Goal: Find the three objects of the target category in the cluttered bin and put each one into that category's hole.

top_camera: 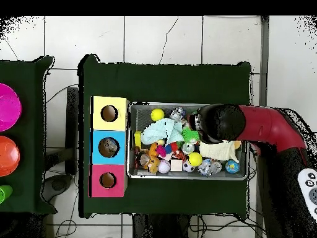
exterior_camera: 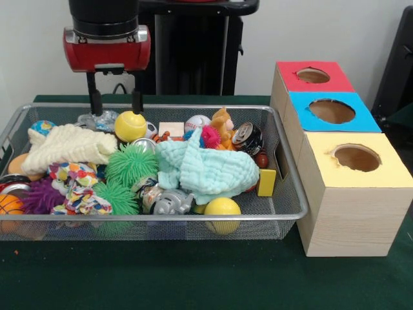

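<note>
One crushed bottle [exterior_camera: 103, 120] at the bin's [exterior_camera: 293, 213] far left looks light and slippery, so we'd pinch its ridge with the wide-open, empty gripper [exterior_camera: 115, 103].

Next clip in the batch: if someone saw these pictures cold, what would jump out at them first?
Probably the wire-mesh basket, heaped with toys: spiky green balls, a yellow ball, and a mint cloth draped across the middle. Above its near side, left of centre in the front view, hangs the red arm's gripper, fingers open over the toys. Beside the basket stands a row of wooden boxes topped red, blue and yellow, each with a round hole.
</note>
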`<control>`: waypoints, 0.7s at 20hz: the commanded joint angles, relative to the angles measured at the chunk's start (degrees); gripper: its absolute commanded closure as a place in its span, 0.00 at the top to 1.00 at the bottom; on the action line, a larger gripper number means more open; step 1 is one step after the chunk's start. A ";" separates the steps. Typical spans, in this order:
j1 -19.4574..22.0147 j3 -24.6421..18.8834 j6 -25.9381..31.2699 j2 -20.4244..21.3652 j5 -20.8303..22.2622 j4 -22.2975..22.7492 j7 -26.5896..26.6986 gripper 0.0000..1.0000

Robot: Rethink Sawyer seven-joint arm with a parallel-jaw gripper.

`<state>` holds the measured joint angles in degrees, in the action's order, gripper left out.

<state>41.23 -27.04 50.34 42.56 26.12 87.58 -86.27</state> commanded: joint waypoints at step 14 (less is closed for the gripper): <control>9.83 -8.81 5.00 -2.21 7.76 9.64 22.39 1.00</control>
<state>49.49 -32.06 50.34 42.50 30.21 91.76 -84.85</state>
